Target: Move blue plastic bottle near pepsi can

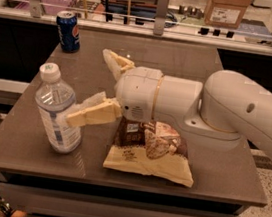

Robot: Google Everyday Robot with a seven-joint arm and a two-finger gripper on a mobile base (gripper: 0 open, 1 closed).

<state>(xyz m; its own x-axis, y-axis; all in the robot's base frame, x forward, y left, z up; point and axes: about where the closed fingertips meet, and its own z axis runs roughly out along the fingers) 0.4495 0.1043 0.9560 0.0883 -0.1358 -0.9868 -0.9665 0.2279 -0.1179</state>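
The blue plastic bottle [57, 109] stands upright on the left part of the brown table [183, 61]; it is clear, with a white cap and a pale blue label. The pepsi can [68, 31] stands at the table's far left corner, well behind the bottle. My gripper [91, 86] reaches in from the right, just right of the bottle. It is open: the near finger [92, 114] touches or overlaps the bottle's right side, and the far finger [113, 62] points toward the back.
A brown and yellow snack bag [150, 150] lies on the table under my white arm [216, 111], near the front edge. A railing [158, 25] with shelves and a cardboard box [226, 7] runs behind the table.
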